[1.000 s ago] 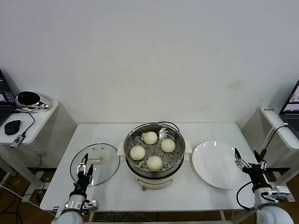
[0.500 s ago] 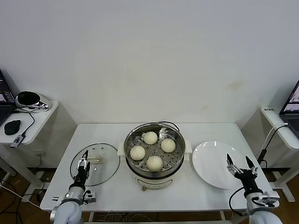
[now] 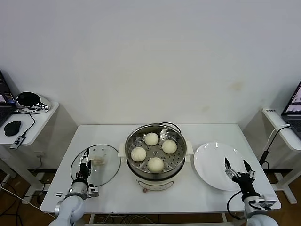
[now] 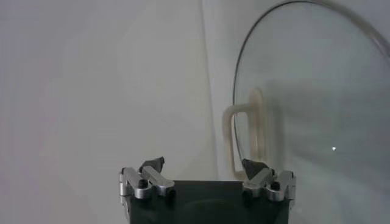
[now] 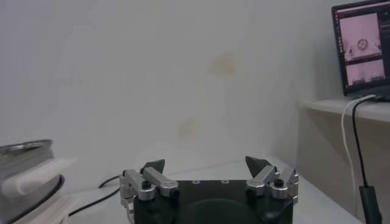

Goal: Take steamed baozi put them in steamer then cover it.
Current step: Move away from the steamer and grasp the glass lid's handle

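The steamer (image 3: 155,176) stands at the table's middle, uncovered. Several baozi lie on its perforated tray; one (image 3: 151,139) is at the back and one (image 3: 155,164) at the front. The clear glass lid (image 3: 101,175) lies flat to the steamer's left. My left gripper (image 3: 85,159) is open and empty over the lid's near-left part, close to its white handle (image 3: 98,161). In the left wrist view the handle (image 4: 244,131) and lid (image 4: 317,91) lie just beyond the open left gripper (image 4: 204,165). My right gripper (image 3: 235,167) is open and empty over the white plate (image 3: 209,162).
The steamer's black cord (image 3: 170,125) runs behind it. The steamer's side (image 5: 27,176) shows in the right wrist view, with a laptop (image 5: 362,45) on a side shelf. A side table with a mouse (image 3: 12,127) stands at the far left.
My right gripper has moved left from the table's right edge to over the plate. My left gripper has moved forward over the lid toward its handle.
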`<state>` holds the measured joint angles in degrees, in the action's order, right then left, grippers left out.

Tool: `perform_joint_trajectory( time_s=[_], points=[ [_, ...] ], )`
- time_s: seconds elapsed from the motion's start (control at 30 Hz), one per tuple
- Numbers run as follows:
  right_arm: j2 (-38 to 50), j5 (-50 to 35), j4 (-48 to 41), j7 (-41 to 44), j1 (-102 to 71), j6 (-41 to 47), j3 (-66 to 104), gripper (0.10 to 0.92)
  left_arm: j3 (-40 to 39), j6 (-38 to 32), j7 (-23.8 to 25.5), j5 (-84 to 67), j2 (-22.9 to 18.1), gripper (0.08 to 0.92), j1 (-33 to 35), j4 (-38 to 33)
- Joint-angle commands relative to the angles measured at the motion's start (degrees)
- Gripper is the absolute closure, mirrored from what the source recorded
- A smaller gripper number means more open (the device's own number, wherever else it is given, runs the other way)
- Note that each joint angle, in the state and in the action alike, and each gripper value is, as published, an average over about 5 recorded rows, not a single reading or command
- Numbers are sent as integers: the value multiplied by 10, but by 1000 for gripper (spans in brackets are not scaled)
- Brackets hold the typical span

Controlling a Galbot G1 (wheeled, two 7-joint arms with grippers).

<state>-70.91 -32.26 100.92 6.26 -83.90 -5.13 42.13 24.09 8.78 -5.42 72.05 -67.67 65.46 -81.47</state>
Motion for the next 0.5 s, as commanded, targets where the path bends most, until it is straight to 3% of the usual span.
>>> perform_joint_trajectory(
  time_s=[0.03, 0.5],
  points=[
    [-3, 6, -2, 0, -2, -2, -6, 203, -10, 9, -1, -9, -7, 177, -26, 30],
    [-13, 27, -11, 0, 1, -8, -14, 203, -11, 41, -52, -39, -45, 177, -60, 69]
  ],
)
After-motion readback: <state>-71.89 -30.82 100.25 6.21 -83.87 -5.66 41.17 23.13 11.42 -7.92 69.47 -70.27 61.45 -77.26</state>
